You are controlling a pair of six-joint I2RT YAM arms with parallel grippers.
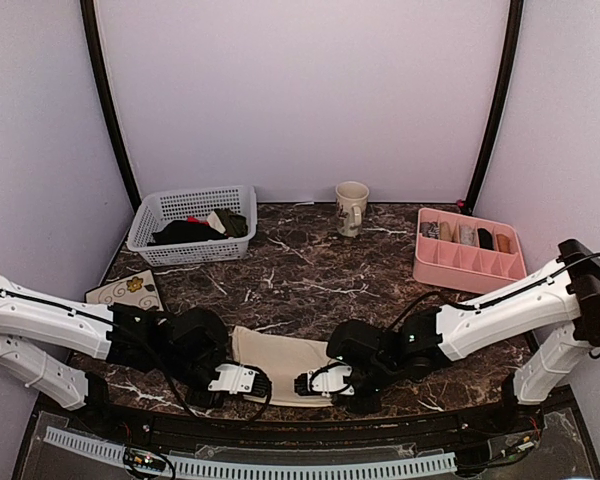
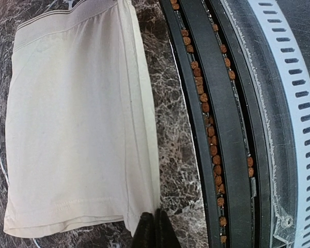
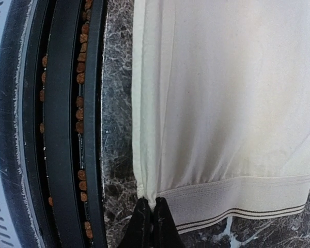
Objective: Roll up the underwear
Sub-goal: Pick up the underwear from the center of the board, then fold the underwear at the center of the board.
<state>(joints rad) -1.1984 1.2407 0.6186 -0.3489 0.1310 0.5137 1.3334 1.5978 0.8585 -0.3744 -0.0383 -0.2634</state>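
Observation:
The cream-beige underwear (image 1: 280, 358) lies flat on the dark marble table near its front edge, between my two grippers. My left gripper (image 1: 252, 381) is shut on the near left corner of the underwear (image 2: 77, 129); in the left wrist view its black fingertips (image 2: 144, 230) pinch the hem corner. My right gripper (image 1: 305, 384) is shut on the near right corner, at the striped waistband end of the underwear (image 3: 232, 103); its fingertips (image 3: 163, 225) pinch a gathered fold of cloth.
A white basket (image 1: 193, 224) with dark garments stands at the back left, a floral tile (image 1: 125, 291) in front of it. A mug (image 1: 351, 207) stands at the back centre, a pink divided tray (image 1: 468, 249) at the right. A black rail (image 2: 217, 129) borders the table's front edge.

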